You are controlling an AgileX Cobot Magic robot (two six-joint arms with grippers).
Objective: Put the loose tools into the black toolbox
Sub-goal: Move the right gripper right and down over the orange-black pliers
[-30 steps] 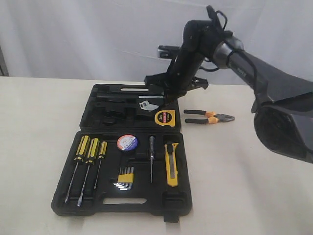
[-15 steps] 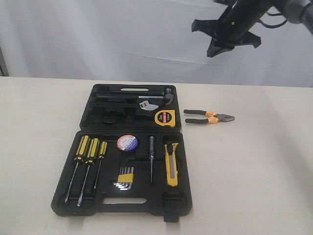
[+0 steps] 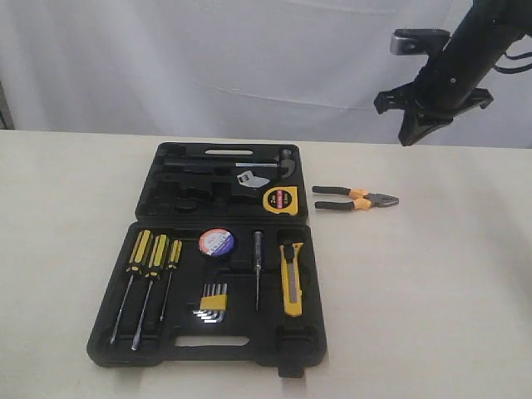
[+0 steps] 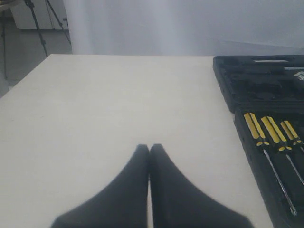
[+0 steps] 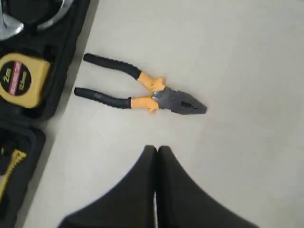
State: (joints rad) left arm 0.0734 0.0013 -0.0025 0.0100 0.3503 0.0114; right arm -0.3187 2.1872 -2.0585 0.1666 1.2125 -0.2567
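The black toolbox lies open in the middle of the table. Its far half holds the yellow tape measure. The near half holds the tape roll and the utility knife. The black-and-orange pliers lie on the bare table just right of the box. My right gripper hangs shut and empty in the air above and to the right of the pliers. My left gripper is shut over bare table left of the toolbox; the exterior view does not show it.
Three yellow-and-black screwdrivers, a hex key set, a small tester screwdriver, a hammer and a wrench also sit in the box. A white curtain closes the back. Bare tabletop lies right of the box.
My right arm lifted away from the toolbox's far half, rose high, then swung right and came down a little above the pliers. The tools have not moved.
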